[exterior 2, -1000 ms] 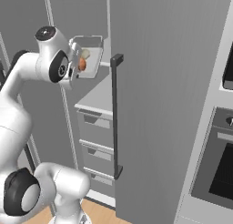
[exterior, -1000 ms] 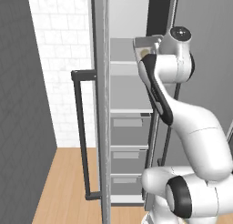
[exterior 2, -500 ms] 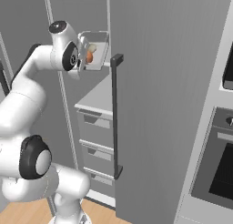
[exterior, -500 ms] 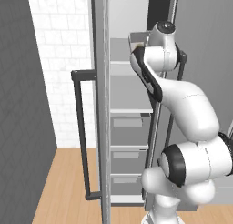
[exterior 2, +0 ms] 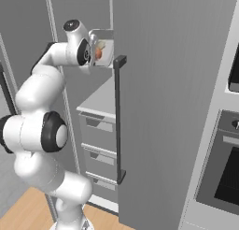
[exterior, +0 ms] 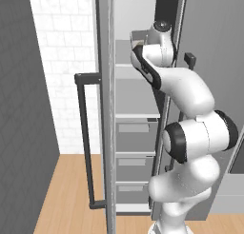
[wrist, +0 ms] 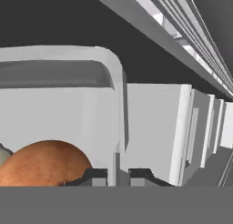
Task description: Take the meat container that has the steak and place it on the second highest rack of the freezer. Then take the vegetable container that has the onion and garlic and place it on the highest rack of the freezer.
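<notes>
Looks like we're on the second half of the job here. The tool [wrist: 118, 175] is pinching the rim of the vegetable container [wrist: 59, 82], fingertips pressed together with the tray's wall caught between them. The tray sits right in front of the tool, raised up at the level of the upper shelves of the freezer [exterior: 136, 92], with the arm reaching in through the open door.

In the tray, the onion [wrist: 43, 163] sits just to the tool's left, close up against the rim it's holding. There's a pale sliver at the far left edge of the hand view that could be the garlic, but honestly too little of it shows to call it. From the right base view you can see the vegetable container [exterior 2: 101, 50] with the onion [exterior 2: 98, 53] as an orange blob inside, tipped toward the camera a bit.

My guess: the meat container part is already done, but I can't see it on any rack from these angles, so don't quote me. What's left is setting this tray down on the highest rack and letting go. It doesn't look set down yet.
</notes>
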